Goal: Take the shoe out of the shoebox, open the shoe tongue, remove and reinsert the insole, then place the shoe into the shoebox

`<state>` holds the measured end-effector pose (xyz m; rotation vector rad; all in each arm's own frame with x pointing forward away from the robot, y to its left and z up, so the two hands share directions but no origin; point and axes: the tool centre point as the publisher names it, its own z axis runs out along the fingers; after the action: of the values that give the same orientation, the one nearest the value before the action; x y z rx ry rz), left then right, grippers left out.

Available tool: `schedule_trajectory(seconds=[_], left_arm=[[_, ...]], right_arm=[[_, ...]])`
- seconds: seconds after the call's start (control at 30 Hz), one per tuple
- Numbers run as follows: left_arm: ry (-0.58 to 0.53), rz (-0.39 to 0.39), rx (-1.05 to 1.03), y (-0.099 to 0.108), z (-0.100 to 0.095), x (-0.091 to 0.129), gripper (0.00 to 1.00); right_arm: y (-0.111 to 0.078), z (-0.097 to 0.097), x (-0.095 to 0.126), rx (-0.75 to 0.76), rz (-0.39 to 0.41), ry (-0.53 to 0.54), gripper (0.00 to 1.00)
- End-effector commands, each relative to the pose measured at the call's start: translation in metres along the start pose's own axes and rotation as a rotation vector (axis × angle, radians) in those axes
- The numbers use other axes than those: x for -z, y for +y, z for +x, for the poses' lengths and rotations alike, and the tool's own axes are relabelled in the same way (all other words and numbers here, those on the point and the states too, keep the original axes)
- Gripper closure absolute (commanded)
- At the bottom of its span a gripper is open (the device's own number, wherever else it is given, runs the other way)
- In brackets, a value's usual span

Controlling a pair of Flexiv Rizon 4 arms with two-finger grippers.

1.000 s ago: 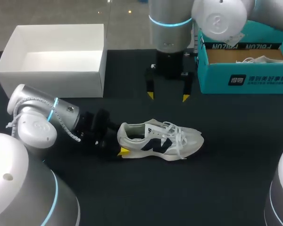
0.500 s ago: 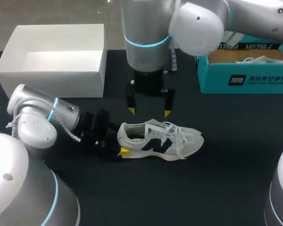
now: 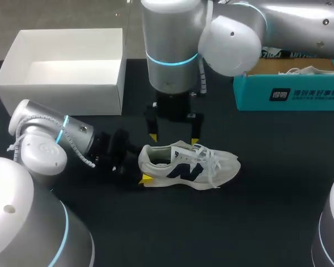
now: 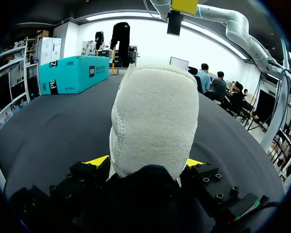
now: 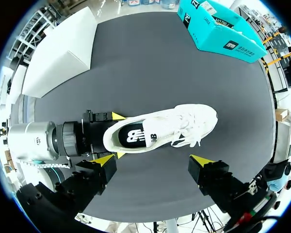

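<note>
1 of 4 steps judged done: shoe (image 3: 189,167) unboxed, heel (image 4: 153,121) clamped in left gripper (image 4: 146,163); right gripper (image 3: 173,139) spread above it; tongue (image 3: 183,149), insole (image 5: 132,136), reboxing left.

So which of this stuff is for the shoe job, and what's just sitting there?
For the job: white mesh sneaker, heel held by the left fingers; right fingers open above it; empty white cardboard box.
For the job too: teal shoebox with another white shoe inside.
</note>
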<state>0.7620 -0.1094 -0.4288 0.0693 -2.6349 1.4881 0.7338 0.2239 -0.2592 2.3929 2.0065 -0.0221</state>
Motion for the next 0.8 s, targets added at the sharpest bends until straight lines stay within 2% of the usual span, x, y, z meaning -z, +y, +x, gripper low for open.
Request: schedule_trajectory(seconds=[0.03,0.13,0.33,0.8], left_arm=[[-0.001,-0.004,0.001,0.004,0.002,-0.001,1.0],[-0.001,-0.004,0.001,0.004,0.002,-0.001,1.0],[-0.001,-0.004,0.001,0.004,0.002,-0.001,1.0],[-0.001,-0.004,0.001,0.004,0.002,-0.001,1.0]], right_arm=[[0.0,0.0,0.0,0.0,-0.001,0.001,0.0],[0.0,0.0,0.0,0.0,-0.001,0.001,0.0],[0.008,0.004,-0.024,0.055,-0.04,-0.061,0.0],[0.016,-0.011,-0.071,0.042,0.013,-0.118,0.0]])
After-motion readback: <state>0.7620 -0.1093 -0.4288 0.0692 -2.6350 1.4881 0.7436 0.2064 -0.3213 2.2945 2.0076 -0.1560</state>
